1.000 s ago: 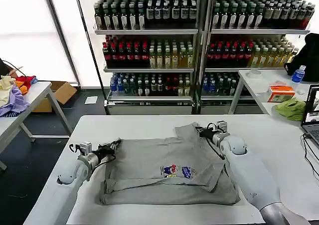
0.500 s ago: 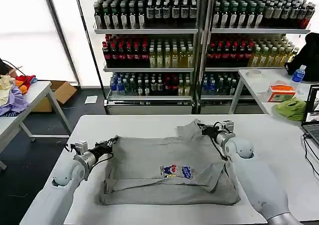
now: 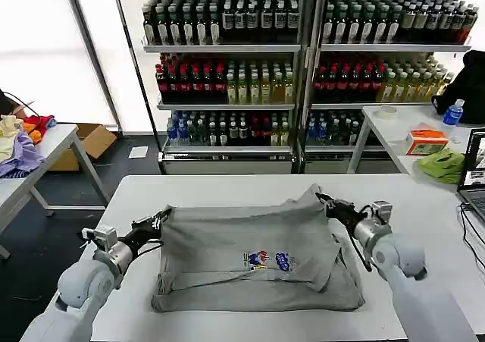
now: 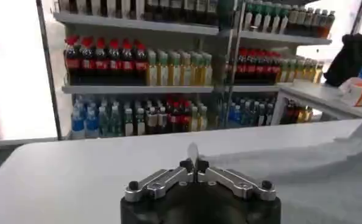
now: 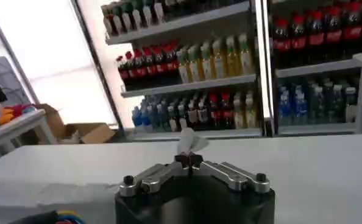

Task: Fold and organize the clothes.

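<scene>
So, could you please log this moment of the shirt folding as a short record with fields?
item: light grey T-shirt with a small cartoon print, partly folded
surface: white table
left gripper: shut on the shirt's far left corner, fabric pinched between its tips
right gripper: shut on the shirt's far right corner, fabric pinched between its tips
shirt state: far edge stretched between the two grippers, near edge lying on the table
backdrop: shelves of bottled drinks
</scene>
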